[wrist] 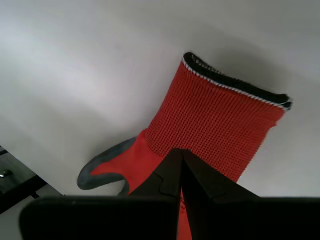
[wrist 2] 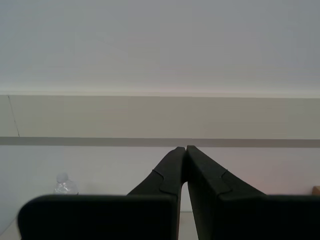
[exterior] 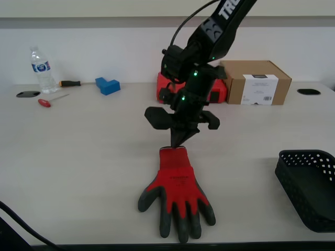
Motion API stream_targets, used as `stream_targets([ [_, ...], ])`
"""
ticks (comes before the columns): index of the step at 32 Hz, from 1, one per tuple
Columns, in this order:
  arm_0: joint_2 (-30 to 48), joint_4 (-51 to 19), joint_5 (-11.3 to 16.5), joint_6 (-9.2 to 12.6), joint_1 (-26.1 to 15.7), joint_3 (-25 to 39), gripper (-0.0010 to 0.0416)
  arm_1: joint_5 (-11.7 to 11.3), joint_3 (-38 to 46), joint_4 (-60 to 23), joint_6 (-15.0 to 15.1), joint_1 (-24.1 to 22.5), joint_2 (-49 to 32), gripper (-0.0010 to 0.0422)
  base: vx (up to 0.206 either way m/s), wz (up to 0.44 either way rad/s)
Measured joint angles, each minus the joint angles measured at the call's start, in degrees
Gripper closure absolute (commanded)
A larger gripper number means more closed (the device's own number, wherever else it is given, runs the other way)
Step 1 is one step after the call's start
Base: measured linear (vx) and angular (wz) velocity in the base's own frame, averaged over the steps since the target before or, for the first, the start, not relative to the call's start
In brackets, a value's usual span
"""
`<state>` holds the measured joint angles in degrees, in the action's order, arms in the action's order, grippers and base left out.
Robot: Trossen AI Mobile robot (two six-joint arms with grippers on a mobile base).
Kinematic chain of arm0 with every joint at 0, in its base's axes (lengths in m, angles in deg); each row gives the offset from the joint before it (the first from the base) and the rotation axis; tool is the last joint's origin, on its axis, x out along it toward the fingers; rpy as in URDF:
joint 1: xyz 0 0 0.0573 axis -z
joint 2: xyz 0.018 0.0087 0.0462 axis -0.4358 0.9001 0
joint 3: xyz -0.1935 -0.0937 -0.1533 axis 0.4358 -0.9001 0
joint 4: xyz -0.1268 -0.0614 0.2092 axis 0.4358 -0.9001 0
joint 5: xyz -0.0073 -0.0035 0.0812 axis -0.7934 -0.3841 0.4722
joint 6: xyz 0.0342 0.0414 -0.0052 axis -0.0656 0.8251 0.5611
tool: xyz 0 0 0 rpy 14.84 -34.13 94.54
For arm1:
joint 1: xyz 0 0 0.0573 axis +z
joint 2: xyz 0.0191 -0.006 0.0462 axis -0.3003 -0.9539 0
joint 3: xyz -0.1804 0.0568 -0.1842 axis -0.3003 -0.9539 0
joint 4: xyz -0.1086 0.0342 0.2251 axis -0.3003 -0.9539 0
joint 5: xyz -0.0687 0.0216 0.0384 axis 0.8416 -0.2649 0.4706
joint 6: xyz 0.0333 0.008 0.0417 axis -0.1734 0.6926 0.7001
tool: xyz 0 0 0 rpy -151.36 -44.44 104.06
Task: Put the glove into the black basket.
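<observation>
The red knit glove (exterior: 178, 188) lies flat on the table near the front edge, dark grey fingers toward me and black-edged cuff away. My first gripper (exterior: 177, 142) points down, its tips just over the cuff, jaws shut with nothing seen between them. In the first wrist view the shut gripper (wrist: 181, 151) sits over the glove's wrist part (wrist: 215, 120). The black basket (exterior: 303, 155) stands at the exterior view's right edge, partly cut off. My second gripper (wrist 2: 185, 148) is shut and empty and faces the wall.
Along the back of the table are a water bottle (exterior: 42, 70), two screwdrivers (exterior: 69, 83) (exterior: 49, 101), a blue block (exterior: 107, 85), a red tool case (exterior: 163, 86) behind the arm and a cardboard box (exterior: 256, 82). Bare table lies between glove and basket.
</observation>
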<state>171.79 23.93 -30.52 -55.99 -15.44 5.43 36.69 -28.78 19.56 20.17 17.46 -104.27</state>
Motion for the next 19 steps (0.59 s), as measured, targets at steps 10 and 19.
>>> stream_targets([
  [10, 4.46, -1.92, 0.76, -0.11, -0.37, 0.7, 0.0398, 0.02, -0.04, -0.02, 0.0, 0.0, 0.0, 0.0412, 0.0, 0.0],
  [19, 4.74, -2.95, -2.64, -0.48, -0.28, 0.74, 0.0273, 0.02, -0.04, -0.02, 0.0, 0.0, 0.0, 0.0412, 0.0, 0.0],
])
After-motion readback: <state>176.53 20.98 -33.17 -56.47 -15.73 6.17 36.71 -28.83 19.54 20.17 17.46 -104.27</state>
